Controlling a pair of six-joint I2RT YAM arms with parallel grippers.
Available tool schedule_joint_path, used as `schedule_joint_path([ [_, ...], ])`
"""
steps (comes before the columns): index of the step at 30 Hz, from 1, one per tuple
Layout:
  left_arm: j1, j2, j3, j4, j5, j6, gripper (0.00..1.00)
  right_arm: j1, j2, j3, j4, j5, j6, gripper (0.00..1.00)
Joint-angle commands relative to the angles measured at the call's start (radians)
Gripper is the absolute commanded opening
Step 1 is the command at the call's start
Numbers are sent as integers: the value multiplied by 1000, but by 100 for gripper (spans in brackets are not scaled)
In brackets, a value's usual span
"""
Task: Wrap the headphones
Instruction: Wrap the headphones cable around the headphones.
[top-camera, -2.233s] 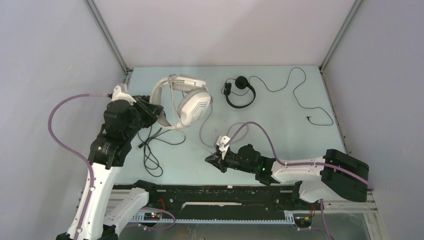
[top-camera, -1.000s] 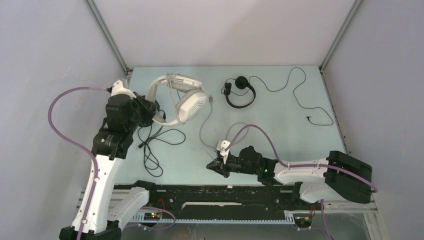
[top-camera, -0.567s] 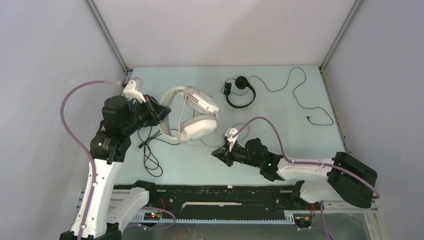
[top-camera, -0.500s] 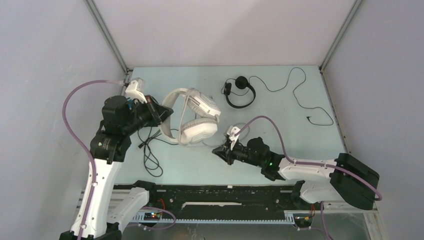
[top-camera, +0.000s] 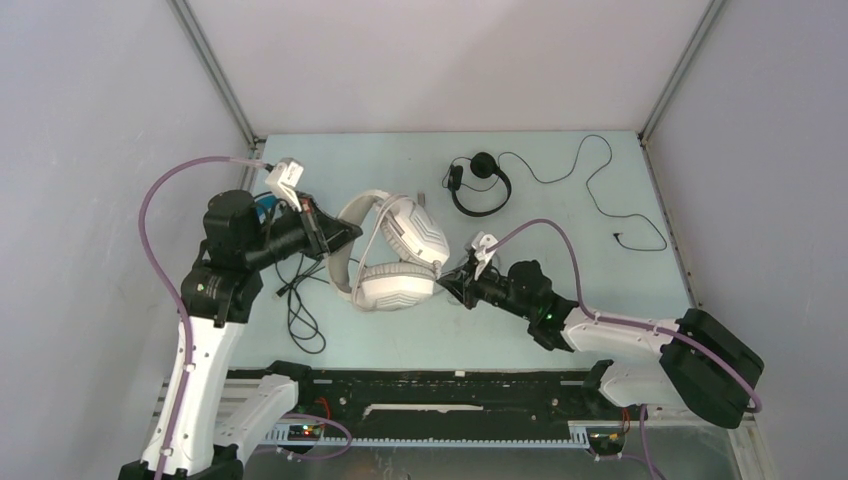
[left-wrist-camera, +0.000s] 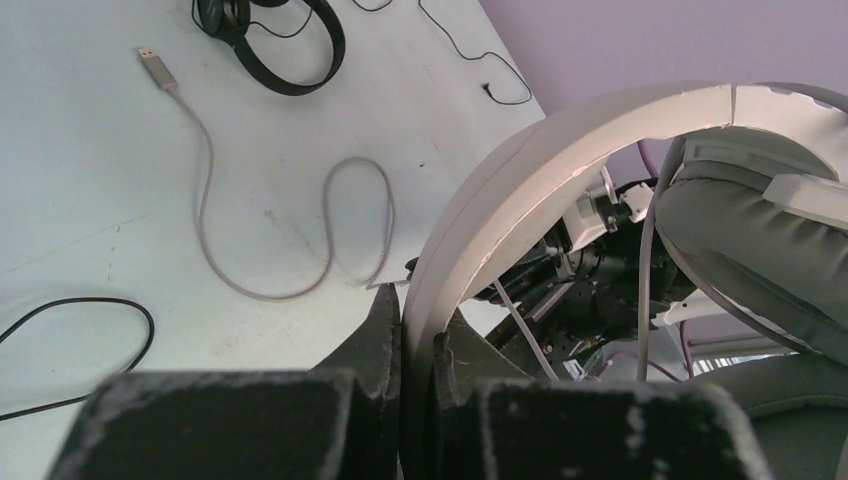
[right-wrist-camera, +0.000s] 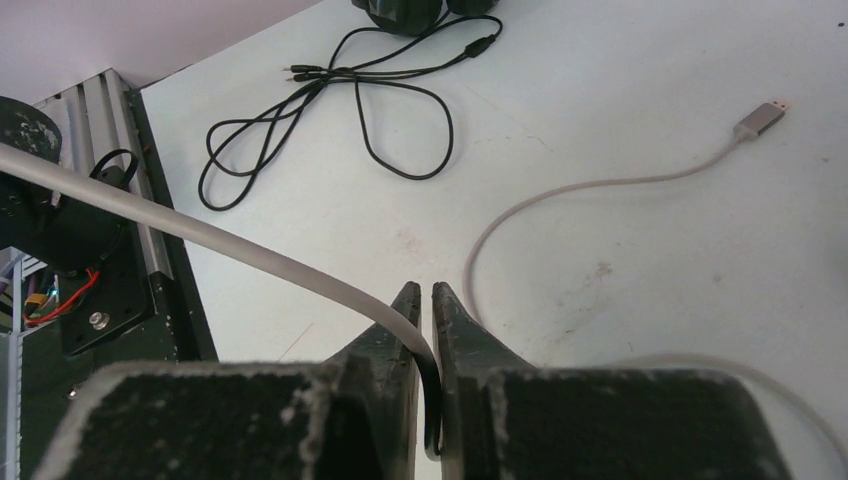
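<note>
Pale blue-green table (top-camera: 600, 290), closed in on three sides by plain grey panels (top-camera: 450, 60), with metal posts (top-camera: 215, 70) at the far corners and a black rail (top-camera: 450, 385) along the near edge.

Progress is judged early. The white headset (top-camera: 398, 262) is left of centre, between the two arms. The left gripper (top-camera: 338, 236) is clamped on its headband (left-wrist-camera: 520, 190). The right gripper (top-camera: 458, 281), just beside an ear cup (top-camera: 395, 288), is closed on the grey cable (right-wrist-camera: 250, 262). Much of that cable lies slack on the table in an open curl with its plug (left-wrist-camera: 158, 68) free, and some of it is looped round the headset.

The small black headset (top-camera: 480, 188) lies at the far side, its thin lead (top-camera: 600, 195) sprawled toward the right panel. A black cable (top-camera: 300, 310) lies tangled beside the left arm (top-camera: 215, 290), and its headset is mostly hidden.

Judgement: all three are yet to be fully wrapped.
</note>
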Motion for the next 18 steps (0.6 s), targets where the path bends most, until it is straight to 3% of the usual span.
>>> schedule_joint_path([
  [1,-17,-24,15,53,114,-27,0,-37,3,14,4,3,-11,8],
  [3,-34,-26,11,27,104,2,0,-46,0,21,-6,-7,-11,1],
  [10,-144,-77,-18,-25,-56,211,0,-100,-70,109,-198,-146,6,0],
  [18,-229,-147,-68,-34,-185,439,0,-201,-183,161,-392,-481,195,0],
])
